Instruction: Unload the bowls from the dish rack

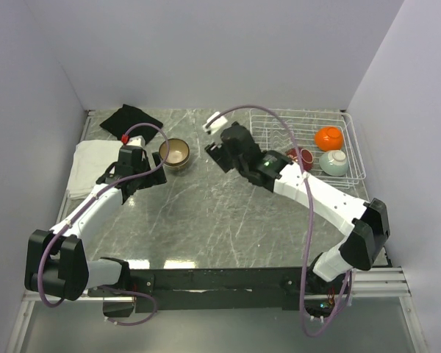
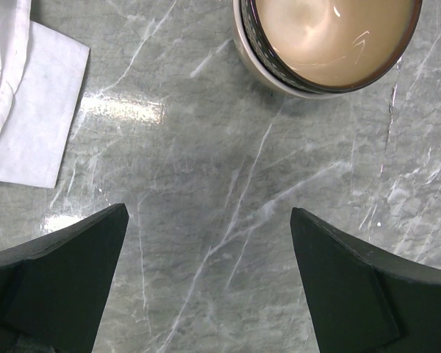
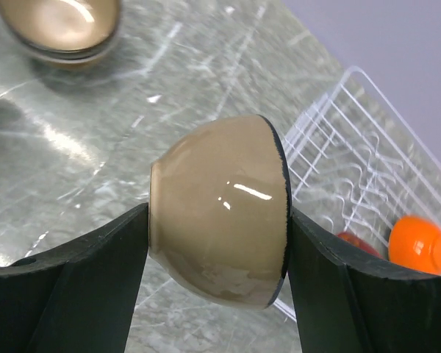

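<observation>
Right end effector is clamped on a tan bowl, pinched base to rim, hanging over the open desk! Off to its right sits the dish rack, with the orange bowl, pale bowl and red bowl inside. Off to its left lies the brown bowl, the likely drop zone. The tan bowl is tipped sideways, mouth toward the rack, so I'd say it needs righting first. Left end effector hovers spread wide, just short of that brown bowl.
</observation>
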